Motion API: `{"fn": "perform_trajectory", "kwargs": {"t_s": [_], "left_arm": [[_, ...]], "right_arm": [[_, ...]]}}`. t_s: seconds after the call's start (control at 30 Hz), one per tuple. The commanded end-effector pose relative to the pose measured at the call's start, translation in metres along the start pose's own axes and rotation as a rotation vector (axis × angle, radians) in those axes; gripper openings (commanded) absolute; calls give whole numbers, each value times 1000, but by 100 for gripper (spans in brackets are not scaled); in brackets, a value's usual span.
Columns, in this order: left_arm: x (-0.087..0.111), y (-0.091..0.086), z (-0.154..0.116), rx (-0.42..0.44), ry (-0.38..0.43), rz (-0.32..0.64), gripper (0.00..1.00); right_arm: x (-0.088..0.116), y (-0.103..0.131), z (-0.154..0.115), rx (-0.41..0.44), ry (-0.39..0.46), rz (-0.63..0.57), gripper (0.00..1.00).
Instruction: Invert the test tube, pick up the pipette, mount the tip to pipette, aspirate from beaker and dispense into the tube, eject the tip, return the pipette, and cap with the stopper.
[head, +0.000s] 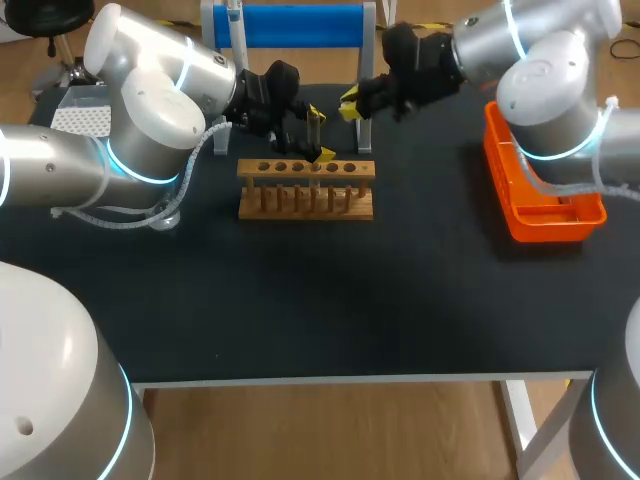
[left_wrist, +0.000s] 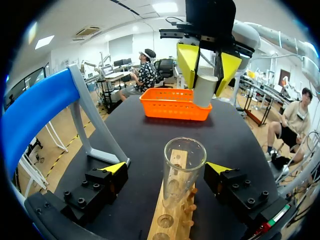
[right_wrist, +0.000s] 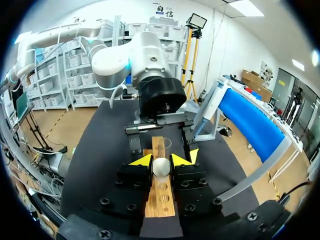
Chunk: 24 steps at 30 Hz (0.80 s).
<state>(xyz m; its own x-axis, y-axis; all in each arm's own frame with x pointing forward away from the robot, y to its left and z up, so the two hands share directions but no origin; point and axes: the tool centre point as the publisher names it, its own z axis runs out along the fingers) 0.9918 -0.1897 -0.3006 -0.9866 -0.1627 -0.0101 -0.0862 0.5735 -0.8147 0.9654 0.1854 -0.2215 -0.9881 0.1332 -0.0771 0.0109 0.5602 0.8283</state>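
The left arm (head: 150, 120) comes in over the left edge of the table (head: 400, 300), elbow bent, its black wrist stretched toward the middle of the far edge. The left gripper (left_wrist: 167, 170) points along that edge toward the right side, and its fingers (left_wrist: 116, 168) stand wide apart. The right arm (head: 540, 60) enters at the far right corner and runs its wrist leftward along the far edge. The right gripper (right_wrist: 161, 162) faces the left one from just above and ahead, close by but apart. Its fingers (right_wrist: 142, 161) press from two sides on a pale stopper (right_wrist: 161, 167).
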Motion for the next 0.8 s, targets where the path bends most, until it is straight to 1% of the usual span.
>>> {"fn": "perform_trajectory", "kwargs": {"t_s": [0.03, 0.5, 0.8], "left_arm": [[-1, 0, 0, -3, 4, -1, 100], [-1, 0, 0, -3, 4, -1, 100], [-1, 0, 0, -3, 4, -1, 100]], "right_arm": [[-3, 6, 4, 6, 12, -2, 0], [-2, 26, 18, -5, 35, -10, 0], [-3, 30, 23, -11, 44, -8, 0]]}}
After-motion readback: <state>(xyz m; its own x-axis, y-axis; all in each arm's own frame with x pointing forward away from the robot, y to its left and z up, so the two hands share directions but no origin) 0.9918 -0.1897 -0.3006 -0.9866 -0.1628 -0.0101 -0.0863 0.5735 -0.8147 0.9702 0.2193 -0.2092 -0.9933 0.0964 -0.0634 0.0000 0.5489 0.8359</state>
